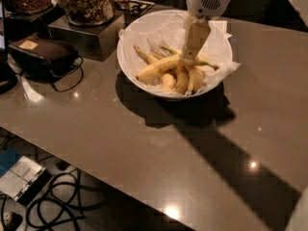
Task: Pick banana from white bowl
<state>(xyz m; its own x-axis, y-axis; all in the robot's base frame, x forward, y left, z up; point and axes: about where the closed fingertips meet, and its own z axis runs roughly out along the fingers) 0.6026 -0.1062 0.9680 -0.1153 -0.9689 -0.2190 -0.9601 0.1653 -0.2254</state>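
Note:
The white bowl [126, 61], lined with crinkled white paper, stands at the back middle of the dark table. In it the long yellow banana [158, 68] lies crosswise on top of a joined bunch of shorter bananas [184, 82]. My gripper [188, 60] reaches down from the white wrist at the top into the bowl. Its tip is at the right half of the long banana, at or just above its surface. The part of the banana right under the tip is hidden.
Two glass jars of snacks [86, 3] stand at the back left, one on a grey box [91, 35]. A black pouch [42, 54] with a cable lies left of the bowl. Cables [57, 201] and a power strip lie on the floor beyond the table's near edge.

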